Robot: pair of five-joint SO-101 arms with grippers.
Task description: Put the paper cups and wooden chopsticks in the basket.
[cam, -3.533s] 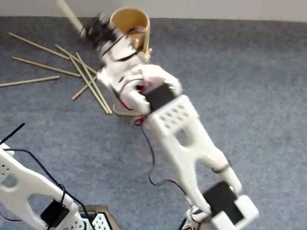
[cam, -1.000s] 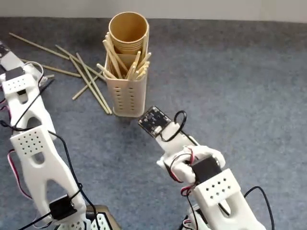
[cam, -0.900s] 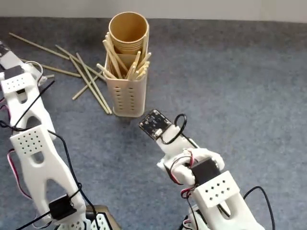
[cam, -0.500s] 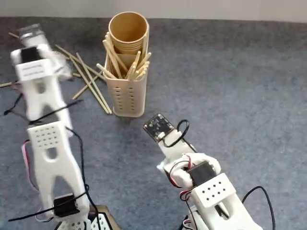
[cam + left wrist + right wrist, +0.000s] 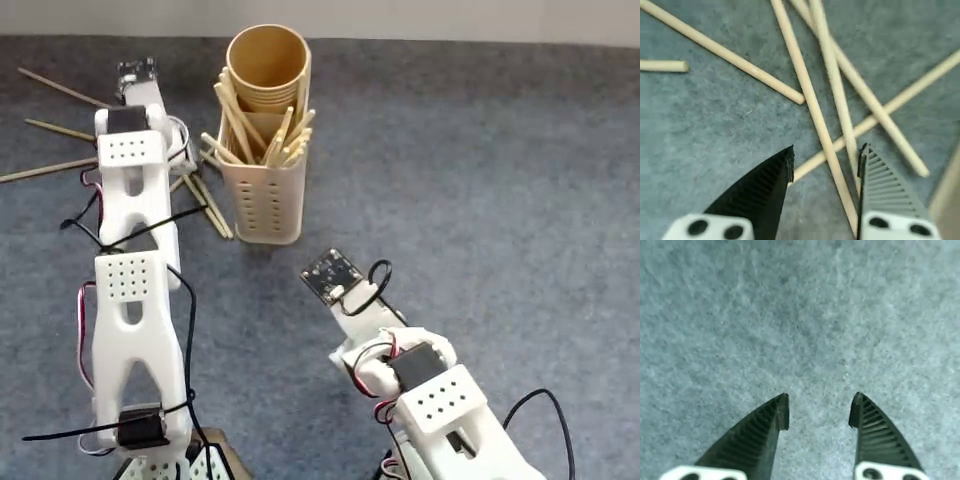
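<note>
The left gripper (image 5: 826, 150) hung with jaws apart just above the loose chopsticks (image 5: 812, 107) crossed on the carpet (image 5: 715, 115) beside the basket (image 5: 263, 205), which already held the paper cups (image 5: 268, 60), so the next move looked like dropping and pinching two sticks, while the right gripper (image 5: 819, 402) hovered, likewise spread, over bare carpet.

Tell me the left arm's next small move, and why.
Probably lower the left jaws and shut them on the two chopsticks running between them: they stand open just above them on the carpet, and the basket already holds the paper cups.
</note>
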